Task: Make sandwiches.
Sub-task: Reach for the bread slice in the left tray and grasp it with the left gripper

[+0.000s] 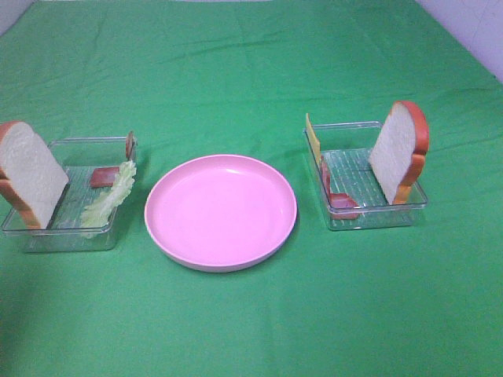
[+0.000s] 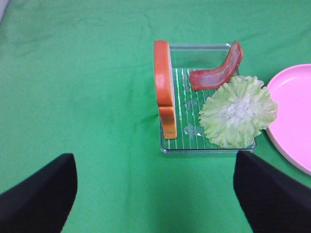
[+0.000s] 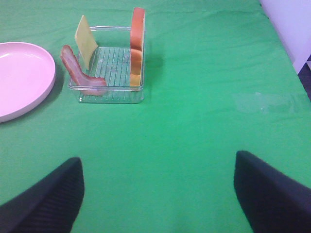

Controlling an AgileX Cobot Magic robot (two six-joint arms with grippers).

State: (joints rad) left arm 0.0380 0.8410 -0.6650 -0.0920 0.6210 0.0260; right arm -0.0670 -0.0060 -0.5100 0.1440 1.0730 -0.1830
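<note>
Our left gripper [image 2: 153,167] and right gripper [image 3: 158,158] gape, empty. Bread [image 1: 398,151] stands on edge in both trays [image 1: 377,221]. We judge it light and stiff, best pinched across its flat faces.

Pink plate [image 1: 221,212], pale green lettuce [image 2: 238,111]

Green-clothed surface [image 1: 251,330] across nearly the whole high view, running out past the near and side edges. Faintly creased toward the far side, in long shallow folds. Cut off at the far right corner by a pale wall [image 1: 475,27], and at the far left corner by a sliver of grey-white [image 1: 8,9]. Lit evenly and softly, with only weak, blurred shadows. Marked in the right wrist view by a faint pale patch [image 3: 260,102] on the cloth.
</note>
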